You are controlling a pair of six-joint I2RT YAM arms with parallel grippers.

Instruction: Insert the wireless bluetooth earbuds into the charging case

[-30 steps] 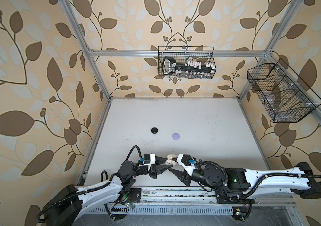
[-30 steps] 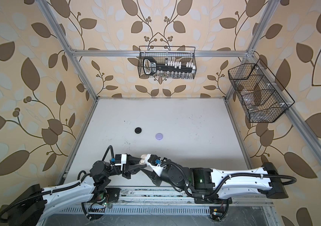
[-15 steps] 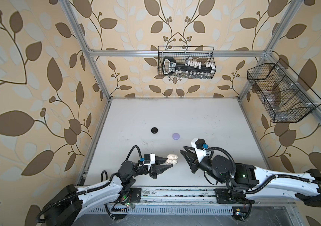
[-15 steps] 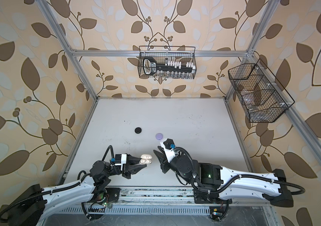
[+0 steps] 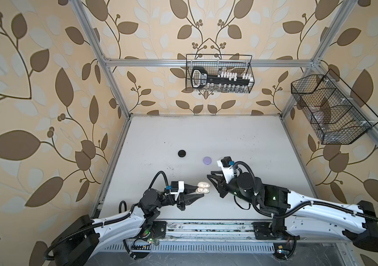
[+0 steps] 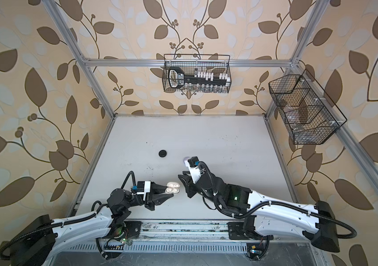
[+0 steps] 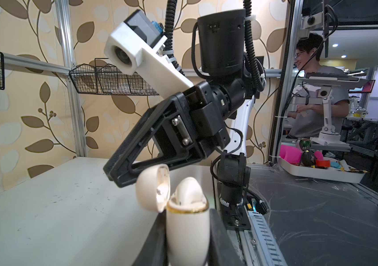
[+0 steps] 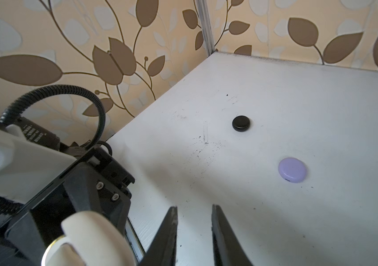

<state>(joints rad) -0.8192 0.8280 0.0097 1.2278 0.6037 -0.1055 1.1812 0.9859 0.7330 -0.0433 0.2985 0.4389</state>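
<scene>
My left gripper (image 5: 201, 190) (image 6: 170, 190) is shut on a cream charging case (image 5: 203, 189) (image 7: 186, 228), held well above the table near the front. The case's lid (image 7: 153, 188) stands open. Cream-white earbuds (image 5: 204, 190) sit in its base, and one earbud (image 7: 189, 191) rises above the gold rim. My right gripper (image 5: 209, 174) (image 8: 193, 207) hovers a short way to the right of the case, apart from it. Its jaws are narrowly open with nothing between them. The case's edge (image 8: 91, 239) shows in the right wrist view.
A closed black round case (image 5: 181, 153) (image 8: 241, 123) and a closed lavender one (image 5: 207, 160) (image 8: 292, 170) lie mid-table behind the grippers. Wire baskets hang on the back wall (image 5: 219, 73) and the right wall (image 5: 328, 110). The white table (image 5: 241, 138) stretches beyond.
My right gripper has pulled back from the cream case, toward the back of the table, and its jaws have narrowed. The left gripper has kept still with the case.
</scene>
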